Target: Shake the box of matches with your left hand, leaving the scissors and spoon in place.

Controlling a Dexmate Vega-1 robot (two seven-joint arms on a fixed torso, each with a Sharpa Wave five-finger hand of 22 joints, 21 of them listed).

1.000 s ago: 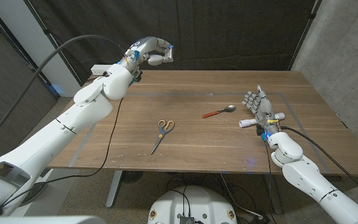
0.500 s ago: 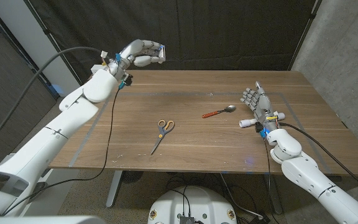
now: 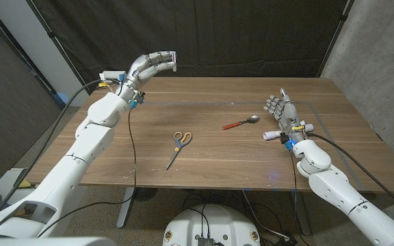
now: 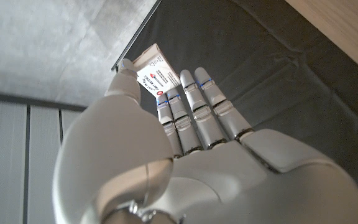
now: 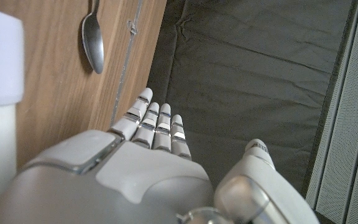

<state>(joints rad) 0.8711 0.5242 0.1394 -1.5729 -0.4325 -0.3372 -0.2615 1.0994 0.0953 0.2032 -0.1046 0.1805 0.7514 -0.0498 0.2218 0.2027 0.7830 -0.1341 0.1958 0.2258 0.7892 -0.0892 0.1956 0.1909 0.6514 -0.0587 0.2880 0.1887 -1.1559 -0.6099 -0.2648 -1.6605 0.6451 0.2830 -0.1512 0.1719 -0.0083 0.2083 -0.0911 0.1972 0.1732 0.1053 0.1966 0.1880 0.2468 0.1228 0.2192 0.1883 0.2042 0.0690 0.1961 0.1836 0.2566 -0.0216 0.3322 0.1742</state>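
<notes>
The left hand (image 3: 152, 61) is raised above the far left part of the wooden table (image 3: 211, 147), toward eleven o'clock from the table's middle, with its arm stretched up from the near left corner. It pinches the box of matches (image 3: 172, 56) between the thumb and the other fingers, which lie straight and close together along the box. In the left wrist view the box of matches (image 4: 154, 71) shows as a small, flat, pale carton with a white face, a few lines of small red print and a red round mark near one corner; the fingertips (image 4: 188, 84) cover its lower edge and the thumb presses on its other side. The print is too small to read. The box is clear of the table, held in the air in front of the dark curtain (image 3: 252, 34).

The scissors (image 3: 178, 147) lie closed on the table near its middle, orange and blue handles toward twelve o'clock, blades pointing toward seven o'clock. The spoon (image 3: 241, 123), with a red handle and metal bowl, lies at about two o'clock from the scissors, well apart from them, its bowl toward the right hand.

The right hand (image 3: 282, 116) is held on its edge above the table's right side, at about three o'clock, fingers straight and close together, holding nothing. In the right wrist view the spoon's bowl (image 5: 92, 43) lies just beyond the right hand (image 5: 148, 155), not touching it.
</notes>
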